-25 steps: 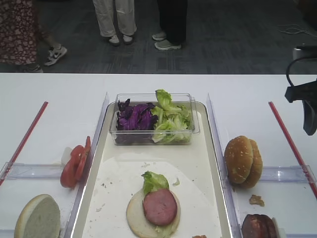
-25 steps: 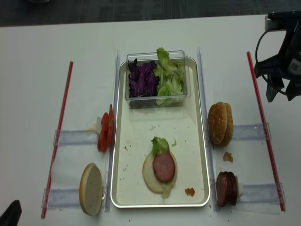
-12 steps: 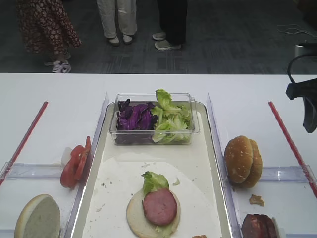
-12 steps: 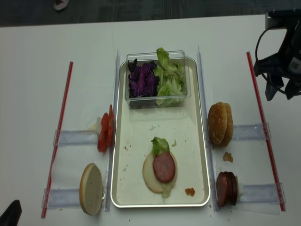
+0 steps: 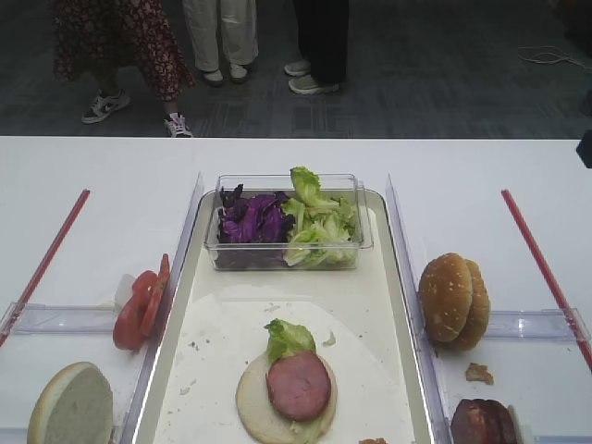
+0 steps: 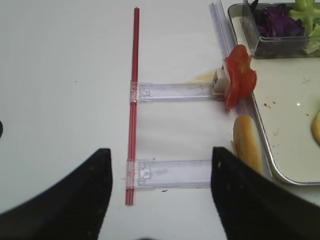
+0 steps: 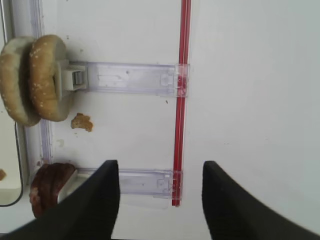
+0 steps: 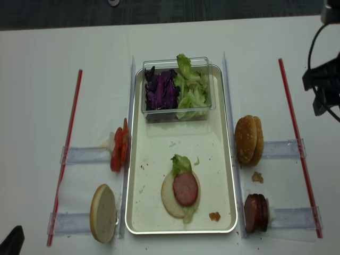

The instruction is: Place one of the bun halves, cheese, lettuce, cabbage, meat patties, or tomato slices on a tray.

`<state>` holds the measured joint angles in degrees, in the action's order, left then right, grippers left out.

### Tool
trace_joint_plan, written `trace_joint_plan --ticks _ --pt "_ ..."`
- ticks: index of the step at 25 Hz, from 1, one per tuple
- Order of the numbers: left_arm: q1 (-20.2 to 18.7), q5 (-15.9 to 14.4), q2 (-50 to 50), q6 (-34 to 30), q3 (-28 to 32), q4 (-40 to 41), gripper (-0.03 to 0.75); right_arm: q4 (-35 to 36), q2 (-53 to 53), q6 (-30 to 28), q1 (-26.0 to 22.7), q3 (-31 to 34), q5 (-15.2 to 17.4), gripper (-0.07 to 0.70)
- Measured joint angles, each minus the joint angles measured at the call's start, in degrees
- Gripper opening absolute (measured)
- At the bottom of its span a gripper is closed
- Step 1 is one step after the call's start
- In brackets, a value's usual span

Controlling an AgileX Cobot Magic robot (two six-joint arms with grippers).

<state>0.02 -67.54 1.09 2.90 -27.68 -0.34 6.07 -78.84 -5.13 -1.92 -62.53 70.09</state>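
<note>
On the tray [image 8: 129,159] lies a bun half [image 8: 169,199] topped with lettuce [image 8: 180,162] and a meat patty [image 8: 185,188]. More lettuce [image 5: 319,222] and purple cabbage [image 5: 252,220] fill a clear tub. Tomato slices [image 8: 119,150] and a bun half [image 8: 103,212] stand left of the tray. Two bun halves [image 8: 248,139] and meat patties [image 8: 255,212] stand on its right. Cheese is out of view. My right gripper [image 7: 160,200] hangs open and empty over the table beyond the right red strip [image 7: 181,100]. My left gripper [image 6: 160,200] is open and empty at the near left.
Clear plastic holders [image 6: 175,91] run out from both sides of the tray to red strips [image 8: 68,143]. A crumb [image 8: 257,177] lies by the right buns, another [image 8: 214,216] on the tray. People stand beyond the table's far edge [image 5: 277,137].
My right gripper has drawn away to the right, almost leaving the high view. A person in a patterned skirt has walked along behind the table. The food has not moved.
</note>
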Motion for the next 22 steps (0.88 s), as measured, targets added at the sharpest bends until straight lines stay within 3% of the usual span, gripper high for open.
trace_joint_plan --ticks 22 --pt "0.0 0.0 0.0 0.0 0.0 0.0 0.412 1.3 32.8 -0.4 0.0 17.5 1.0 0.398"
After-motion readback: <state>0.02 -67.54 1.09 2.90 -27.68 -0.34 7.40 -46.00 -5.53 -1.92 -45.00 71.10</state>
